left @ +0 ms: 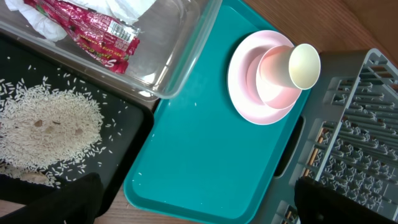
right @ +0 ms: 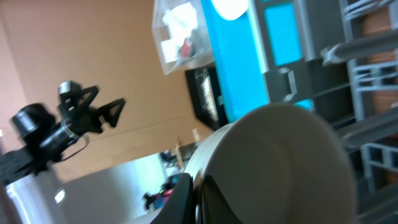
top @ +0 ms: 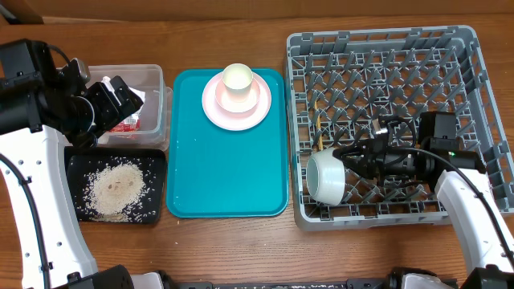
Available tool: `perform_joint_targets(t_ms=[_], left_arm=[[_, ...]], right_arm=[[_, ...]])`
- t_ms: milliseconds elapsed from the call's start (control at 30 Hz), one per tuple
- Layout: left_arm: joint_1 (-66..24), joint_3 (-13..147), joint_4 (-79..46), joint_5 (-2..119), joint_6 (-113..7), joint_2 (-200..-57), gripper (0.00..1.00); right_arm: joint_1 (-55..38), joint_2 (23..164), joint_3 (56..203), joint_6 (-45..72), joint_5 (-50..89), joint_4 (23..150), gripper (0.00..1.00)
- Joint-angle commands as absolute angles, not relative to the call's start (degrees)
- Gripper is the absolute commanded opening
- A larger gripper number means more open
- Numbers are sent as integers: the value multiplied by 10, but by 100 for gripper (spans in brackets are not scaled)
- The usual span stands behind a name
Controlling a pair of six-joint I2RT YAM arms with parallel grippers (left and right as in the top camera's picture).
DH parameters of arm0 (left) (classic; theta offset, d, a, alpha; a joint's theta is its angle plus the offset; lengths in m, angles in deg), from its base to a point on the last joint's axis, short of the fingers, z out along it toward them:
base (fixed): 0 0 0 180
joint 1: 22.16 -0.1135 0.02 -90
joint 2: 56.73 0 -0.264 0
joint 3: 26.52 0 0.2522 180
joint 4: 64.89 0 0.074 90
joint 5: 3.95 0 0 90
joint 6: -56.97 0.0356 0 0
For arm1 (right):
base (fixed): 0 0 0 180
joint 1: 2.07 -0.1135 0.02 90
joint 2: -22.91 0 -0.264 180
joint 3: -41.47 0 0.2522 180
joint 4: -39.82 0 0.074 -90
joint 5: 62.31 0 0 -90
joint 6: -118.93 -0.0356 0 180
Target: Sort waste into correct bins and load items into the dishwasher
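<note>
At 8 o'clock on the worktop (top: 241, 249), a shallow black tray (top: 76, 164) holds white rice grains (top: 116, 186). At 4 o'clock the right fingers (top: 347, 167) clamp a grey-green round bowl (top: 324, 178), which lies on its side in the grey plastic dish rack (top: 470, 80) at its 7 o'clock corner. At 10 o'clock the left fingers (top: 120, 98) hang wide apart, empty, over a clear plastic tub (top: 157, 80) with a red printed wrapper (left: 99, 28). At 12 o'clock, a small cream cup (top: 238, 80), pink bowl (left: 273, 93) and pale pink plate (top: 210, 106) stack on a teal tray (top: 225, 177).

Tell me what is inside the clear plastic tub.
A red snack wrapper and a crumpled white napkin lie in the clear tub. Anything beneath them is hidden.
</note>
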State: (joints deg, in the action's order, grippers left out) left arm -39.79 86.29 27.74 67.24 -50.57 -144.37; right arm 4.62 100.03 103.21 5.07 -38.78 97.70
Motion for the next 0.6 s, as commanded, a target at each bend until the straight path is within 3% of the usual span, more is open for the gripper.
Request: perform_joint_targets(t_ms=[0,567], left_arm=[[-397,870,277,676,-493,-1436,100],[-397,870,277,676,-493,-1436,100]], right_arm=[[48,1007,1023,69,-194,978,4],[48,1007,1023,57,-71,965,4]])
